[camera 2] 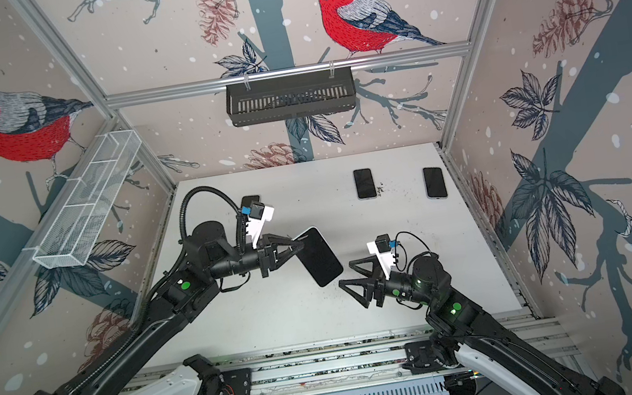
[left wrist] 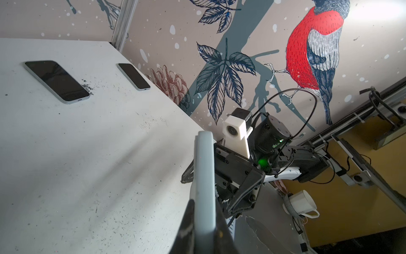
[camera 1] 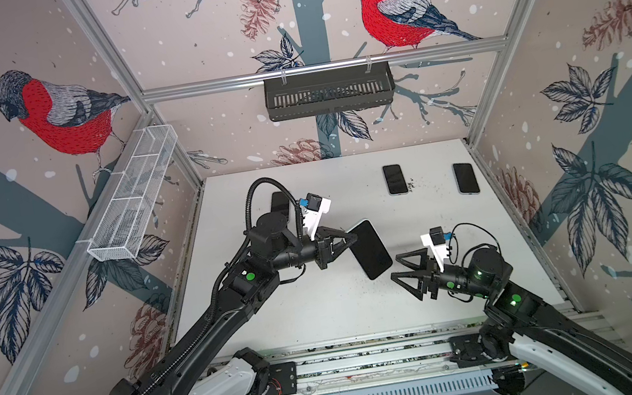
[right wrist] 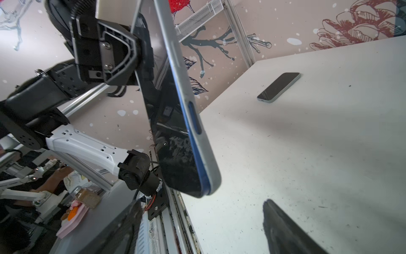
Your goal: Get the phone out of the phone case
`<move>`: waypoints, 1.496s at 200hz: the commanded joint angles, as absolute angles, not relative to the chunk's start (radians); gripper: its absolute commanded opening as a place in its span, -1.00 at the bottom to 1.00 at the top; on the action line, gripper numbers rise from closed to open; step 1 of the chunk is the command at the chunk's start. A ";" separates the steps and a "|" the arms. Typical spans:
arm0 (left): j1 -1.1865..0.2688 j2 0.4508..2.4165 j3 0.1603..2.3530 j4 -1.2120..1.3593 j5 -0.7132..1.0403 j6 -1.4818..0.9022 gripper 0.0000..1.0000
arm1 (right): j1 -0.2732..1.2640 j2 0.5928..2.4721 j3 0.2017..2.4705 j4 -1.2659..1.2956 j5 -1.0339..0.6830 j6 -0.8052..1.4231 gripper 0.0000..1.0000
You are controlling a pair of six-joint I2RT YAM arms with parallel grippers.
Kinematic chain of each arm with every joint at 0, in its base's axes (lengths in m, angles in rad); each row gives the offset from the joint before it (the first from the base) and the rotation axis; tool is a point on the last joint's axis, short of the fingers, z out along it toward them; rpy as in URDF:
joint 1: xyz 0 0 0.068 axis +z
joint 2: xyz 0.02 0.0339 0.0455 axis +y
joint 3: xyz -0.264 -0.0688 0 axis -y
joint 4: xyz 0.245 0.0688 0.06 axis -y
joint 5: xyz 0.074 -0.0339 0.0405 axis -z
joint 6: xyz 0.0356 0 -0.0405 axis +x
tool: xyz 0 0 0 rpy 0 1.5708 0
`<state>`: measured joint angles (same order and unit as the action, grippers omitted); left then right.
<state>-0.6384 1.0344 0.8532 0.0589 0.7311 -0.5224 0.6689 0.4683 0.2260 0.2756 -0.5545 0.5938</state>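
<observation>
A phone (camera 1: 370, 249) (camera 2: 318, 257) with a dark screen sits in a pale grey phone case (left wrist: 205, 176) and is held tilted above the white table (camera 1: 322, 311). My left gripper (camera 1: 354, 239) (camera 2: 299, 247) (left wrist: 204, 211) is shut on its upper end, one finger on each face. In the right wrist view the phone's blue rim (right wrist: 194, 140) shows between the screen and the case (right wrist: 208, 154). My right gripper (camera 1: 394, 266) (camera 2: 345, 273) (right wrist: 200, 211) stands open just beyond the phone's lower corner, not touching it, with nothing between its fingers.
Two more phones (camera 1: 395, 179) (camera 1: 465, 178) lie flat at the back right of the table. A third (camera 1: 279, 203) is partly hidden behind the left arm. A black basket (camera 1: 329, 91) hangs on the back rail and a white wire basket (camera 1: 133, 194) on the left rail.
</observation>
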 commanded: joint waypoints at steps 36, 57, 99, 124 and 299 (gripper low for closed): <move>-0.633 1.076 0.750 0.473 0.771 -0.838 -1.00 | 0.672 0.448 0.138 0.583 -0.573 0.865 0.72; -0.633 1.089 0.736 0.512 0.770 -0.876 -1.00 | 0.672 0.440 0.095 0.680 -0.568 0.950 0.71; -0.634 1.089 0.714 0.548 0.763 -0.904 -1.00 | 0.673 0.432 0.055 0.778 -0.563 1.030 0.72; -0.631 1.084 0.706 0.554 0.749 -0.908 -1.00 | 0.673 0.429 0.046 0.809 -0.578 1.062 0.72; -0.618 1.086 0.658 0.641 0.710 -0.955 -1.00 | 0.732 0.435 0.023 0.877 -0.542 1.103 0.74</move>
<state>-0.6193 1.0927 0.6601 0.5388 0.7029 -0.9382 0.7280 0.4274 0.0147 0.8188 -0.5491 1.0992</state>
